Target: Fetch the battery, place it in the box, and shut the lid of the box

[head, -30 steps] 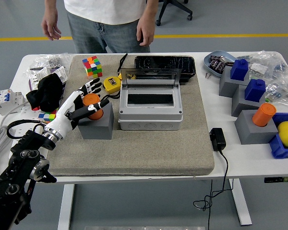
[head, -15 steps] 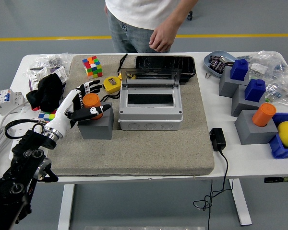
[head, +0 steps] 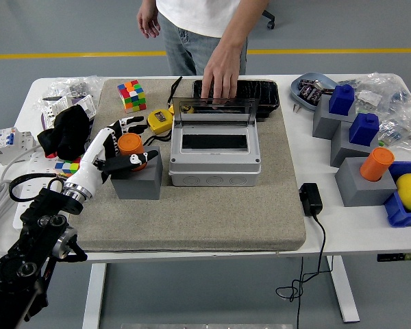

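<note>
Person's hand drops onto the box lid while the left hand settles round the battery

Since the earlier frame the person (head: 205, 17) at the far side has leaned in; one hand now rests its fingers on the top edge of the raised lid (head: 213, 112), where before both hung clear of the counter (head: 342, 229); the left hand (head: 121, 149) has sunk a little and closed further, with fingers curled either side of the battery (head: 130, 145); the grip looks loose, so I judge it a partial hold and not yet a lift

The battery, an orange cylinder, stands upright in a grey block (head: 137, 177) on the mat (head: 192, 212), its long axis vertical; it sits just left of the grey box (head: 214, 159), whose opening faces up; so the coming move likely calls for a straight pull upward, then a short carry to the right

The left arm is the only one near; the right arm is out of view; the person's hand on the lid could get in the way at closing
</note>
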`<action>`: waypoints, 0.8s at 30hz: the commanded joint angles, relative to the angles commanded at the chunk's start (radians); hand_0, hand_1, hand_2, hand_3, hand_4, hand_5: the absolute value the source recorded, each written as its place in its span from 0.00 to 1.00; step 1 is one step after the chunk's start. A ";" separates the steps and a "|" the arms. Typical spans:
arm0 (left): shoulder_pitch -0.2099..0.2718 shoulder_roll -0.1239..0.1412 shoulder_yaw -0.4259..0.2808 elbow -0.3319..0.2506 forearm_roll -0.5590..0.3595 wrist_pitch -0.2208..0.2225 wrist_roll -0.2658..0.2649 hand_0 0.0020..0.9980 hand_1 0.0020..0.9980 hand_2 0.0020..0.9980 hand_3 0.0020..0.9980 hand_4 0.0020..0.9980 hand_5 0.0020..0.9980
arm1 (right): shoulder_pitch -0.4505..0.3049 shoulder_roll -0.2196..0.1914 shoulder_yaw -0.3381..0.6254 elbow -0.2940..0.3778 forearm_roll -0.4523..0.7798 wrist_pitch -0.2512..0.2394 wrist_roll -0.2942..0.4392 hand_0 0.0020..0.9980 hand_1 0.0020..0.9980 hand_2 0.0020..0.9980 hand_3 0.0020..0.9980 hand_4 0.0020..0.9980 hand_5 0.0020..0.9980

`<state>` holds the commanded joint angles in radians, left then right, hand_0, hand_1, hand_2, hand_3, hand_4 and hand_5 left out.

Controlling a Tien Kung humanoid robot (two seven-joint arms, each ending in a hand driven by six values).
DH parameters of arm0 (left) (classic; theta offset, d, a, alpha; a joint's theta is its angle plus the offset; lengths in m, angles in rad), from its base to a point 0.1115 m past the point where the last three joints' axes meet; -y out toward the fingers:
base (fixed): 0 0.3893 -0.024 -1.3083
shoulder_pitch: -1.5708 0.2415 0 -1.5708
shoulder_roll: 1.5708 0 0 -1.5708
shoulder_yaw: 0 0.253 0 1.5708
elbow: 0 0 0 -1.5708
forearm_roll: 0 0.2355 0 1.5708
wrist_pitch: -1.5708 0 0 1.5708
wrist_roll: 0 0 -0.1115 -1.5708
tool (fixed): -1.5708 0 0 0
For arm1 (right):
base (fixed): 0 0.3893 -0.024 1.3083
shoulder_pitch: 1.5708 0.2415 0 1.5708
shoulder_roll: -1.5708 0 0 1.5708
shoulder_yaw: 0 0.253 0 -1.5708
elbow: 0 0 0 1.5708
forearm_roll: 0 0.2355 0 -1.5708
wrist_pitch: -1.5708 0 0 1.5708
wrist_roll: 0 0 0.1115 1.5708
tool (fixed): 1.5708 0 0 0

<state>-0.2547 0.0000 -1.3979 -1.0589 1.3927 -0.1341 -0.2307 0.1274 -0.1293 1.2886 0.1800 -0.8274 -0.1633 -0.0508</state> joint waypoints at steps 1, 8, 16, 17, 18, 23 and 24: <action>0.000 0.000 0.002 0.001 -0.003 0.003 -0.001 0.70 0.75 0.68 0.71 1.00 0.06 | 0.000 0.000 0.000 0.000 0.000 0.000 0.000 0.85 0.83 0.81 0.83 1.00 1.00; -0.004 0.000 0.013 0.002 -0.039 0.028 -0.007 0.69 0.74 0.67 0.70 1.00 0.06 | 0.003 0.000 0.002 0.000 -0.001 0.000 0.000 0.85 0.83 0.81 0.83 1.00 1.00; -0.007 0.000 0.019 -0.001 -0.045 0.038 -0.011 0.70 0.74 0.67 0.69 1.00 0.06 | 0.004 -0.001 0.003 0.000 -0.001 0.001 0.000 0.85 0.83 0.81 0.83 1.00 1.00; -0.008 0.000 0.018 -0.001 -0.044 0.039 -0.011 0.70 0.74 0.67 0.69 1.00 0.06 | 0.004 -0.001 0.003 0.000 -0.001 0.001 0.000 0.85 0.83 0.81 0.83 1.00 1.00; -0.008 0.000 0.018 -0.002 -0.043 0.040 -0.011 0.72 0.75 0.66 0.69 1.00 0.07 | 0.004 -0.001 0.003 0.000 -0.001 0.001 0.000 0.84 0.83 0.81 0.83 1.00 1.00; -0.010 0.000 0.020 -0.005 -0.041 0.043 -0.013 0.72 0.75 0.66 0.69 1.00 0.07 | 0.005 0.000 0.001 0.000 0.000 0.001 0.001 0.84 0.83 0.81 0.83 1.00 1.00; -0.010 0.000 0.021 -0.005 -0.042 0.043 -0.013 0.72 0.75 0.66 0.69 1.00 0.08 | 0.005 0.000 0.003 0.000 -0.001 0.001 0.001 0.85 0.83 0.81 0.83 1.00 1.00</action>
<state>-0.2650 0.0000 -1.3769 -1.0639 1.3507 -0.0913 -0.2435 0.1325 -0.1295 1.2913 0.1800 -0.8283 -0.1622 -0.0501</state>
